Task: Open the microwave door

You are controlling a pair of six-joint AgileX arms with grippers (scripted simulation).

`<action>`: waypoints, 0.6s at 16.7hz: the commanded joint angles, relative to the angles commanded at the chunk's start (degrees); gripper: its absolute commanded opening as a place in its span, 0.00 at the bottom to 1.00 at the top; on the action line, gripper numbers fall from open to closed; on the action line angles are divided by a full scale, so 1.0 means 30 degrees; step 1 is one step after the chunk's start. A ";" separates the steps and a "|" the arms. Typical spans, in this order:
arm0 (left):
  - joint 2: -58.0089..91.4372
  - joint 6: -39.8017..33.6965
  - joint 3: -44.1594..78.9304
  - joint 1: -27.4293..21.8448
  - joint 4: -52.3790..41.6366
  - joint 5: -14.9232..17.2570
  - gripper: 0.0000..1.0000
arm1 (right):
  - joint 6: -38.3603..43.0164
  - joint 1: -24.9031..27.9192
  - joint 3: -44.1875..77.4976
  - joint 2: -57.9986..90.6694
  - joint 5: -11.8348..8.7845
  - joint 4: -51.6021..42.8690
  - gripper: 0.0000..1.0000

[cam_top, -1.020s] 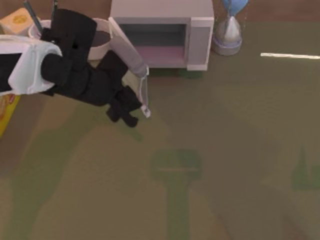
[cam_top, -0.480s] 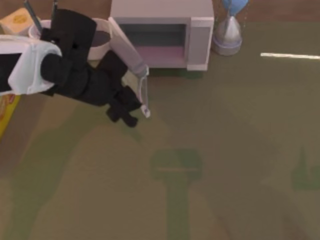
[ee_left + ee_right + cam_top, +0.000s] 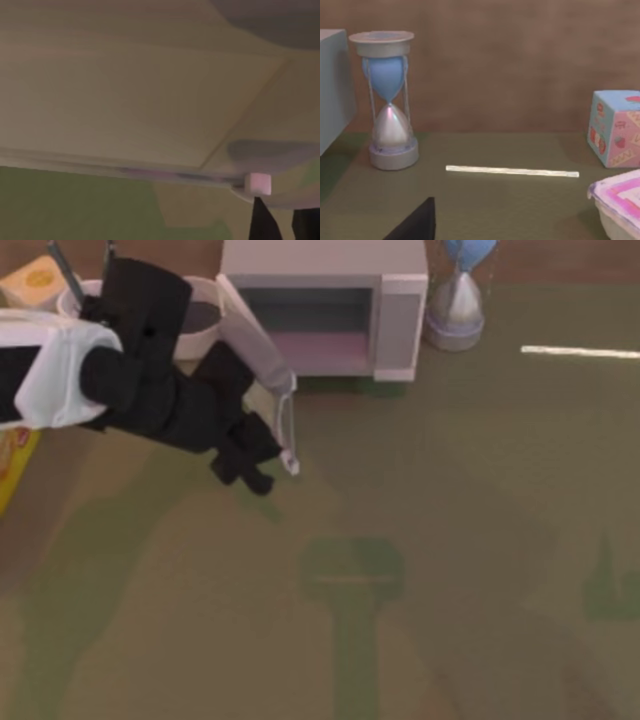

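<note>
Left gripper (image 3: pixel 262 468) is recorded in the top view at the free edge of the microwave door (image 3: pixel 262 355), against the slim handle (image 3: pixel 288 430); whether its fingers are clenched on the handle cannot be told. The microwave (image 3: pixel 325 305) is noted at the table's far edge, centre-left, with the door swung well outward on its left hinge and the cavity exposed. The door is judged rigid and light, turning freely on its hinge; the handle is judged the proper hold, its smooth bar liable to slip. An hourglass (image 3: pixel 460 295) stands just right of the microwave.

Left wrist view is filled by the door's face at close range, a white handle end (image 3: pixel 260 183) beside one dark fingertip (image 3: pixel 262 222).

Right wrist view shows the hourglass and a thin rod (image 3: pixel 512 171); the right gripper's state cannot be told.
</note>
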 joint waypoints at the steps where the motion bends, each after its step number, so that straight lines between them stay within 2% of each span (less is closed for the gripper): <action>1: 0.0004 0.0258 0.0051 0.0103 -0.0110 0.0120 0.00 | 0.0000 0.0000 0.0000 0.0000 0.0000 0.0000 1.00; 5: -0.0020 0.1235 0.0228 0.0556 -0.0538 0.0619 0.00 | 0.0000 0.0000 0.0000 0.0000 0.0000 0.0000 1.00; 10: -0.0011 0.1324 0.0227 0.0592 -0.0590 0.0661 0.00 | 0.0000 0.0000 0.0000 0.0000 0.0000 0.0000 1.00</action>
